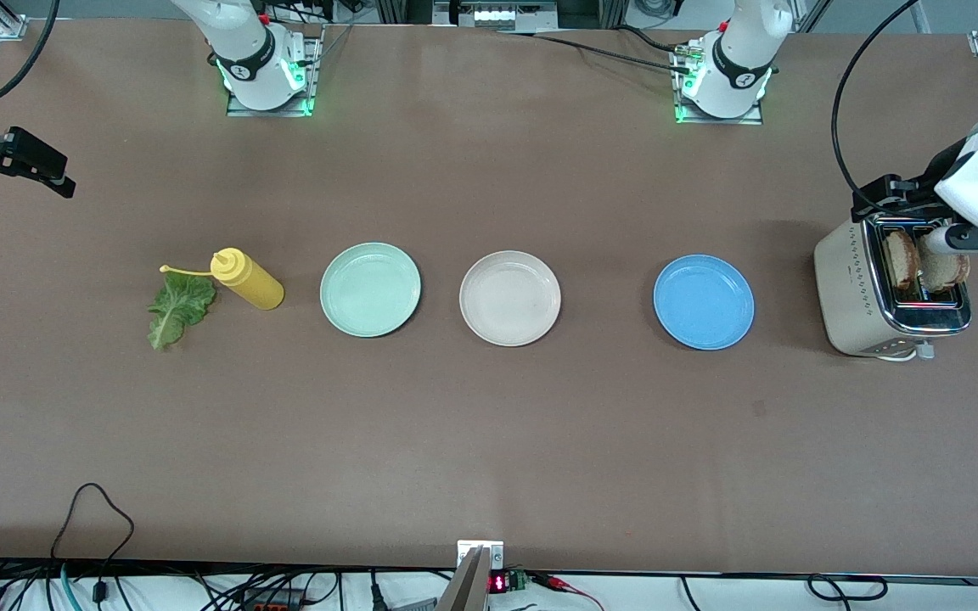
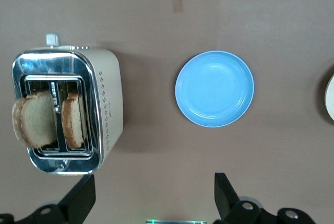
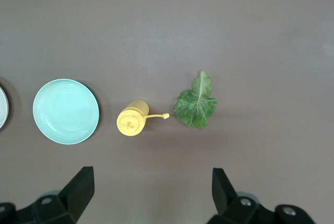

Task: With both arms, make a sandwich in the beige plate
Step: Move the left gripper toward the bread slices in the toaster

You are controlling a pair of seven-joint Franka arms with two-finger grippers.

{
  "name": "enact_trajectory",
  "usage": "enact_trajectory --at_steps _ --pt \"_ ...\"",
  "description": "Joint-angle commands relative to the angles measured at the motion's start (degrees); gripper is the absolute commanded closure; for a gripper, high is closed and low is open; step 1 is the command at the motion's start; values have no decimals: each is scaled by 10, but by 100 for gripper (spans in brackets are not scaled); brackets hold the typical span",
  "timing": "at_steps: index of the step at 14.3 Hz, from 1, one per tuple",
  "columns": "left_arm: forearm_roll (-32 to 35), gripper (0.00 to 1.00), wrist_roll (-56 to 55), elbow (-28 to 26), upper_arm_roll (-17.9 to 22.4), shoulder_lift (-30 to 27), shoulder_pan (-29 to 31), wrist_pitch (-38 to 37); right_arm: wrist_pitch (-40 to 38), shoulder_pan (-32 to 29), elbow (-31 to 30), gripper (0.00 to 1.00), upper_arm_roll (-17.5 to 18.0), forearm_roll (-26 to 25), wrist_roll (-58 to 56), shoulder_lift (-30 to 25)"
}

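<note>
The beige plate (image 1: 510,298) sits bare in the middle of the table (image 1: 489,441), between a mint plate (image 1: 370,289) toward the right arm's end and a blue plate (image 1: 704,302) toward the left arm's end, each well apart from it. Two bread slices (image 1: 902,259) stand in the slots of a toaster (image 1: 858,288) at the left arm's end, past the blue plate. A lettuce leaf (image 1: 177,307) lies at the right arm's end, just beside a yellow squeeze bottle (image 1: 247,278), possibly touching its cap strap.

The left tool (image 2: 155,195) hangs over the toaster, fingers spread wide and empty. The right tool (image 3: 152,190) hovers over the table's right-arm end, fingers wide apart, holding nothing.
</note>
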Motion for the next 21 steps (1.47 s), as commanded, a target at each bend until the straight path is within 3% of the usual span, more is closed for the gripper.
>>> enact_trajectory --at_steps 1,4,11,15,18,21 --pt "10 0 -17 69 -1 43 2 -50 -8 -6 9 0 4 1 -2 0" --pt "11 0 -2 80 4 59 12 -53 -8 -6 9 0 4 1 -2 0" --pt "34 0 104 60 4 86 102 -17 -8 -6 9 0 4 0 -2 0" --pt "46 0 202 -25 3 75 178 109 -8 -6 9 0 4 0 -2 0" --pt "47 0 203 -65 3 70 178 158 -8 -6 9 0 4 0 -2 0" --pt "47 0 194 -148 -8 31 176 220 -8 -6 9 0 4 0 -2 0"
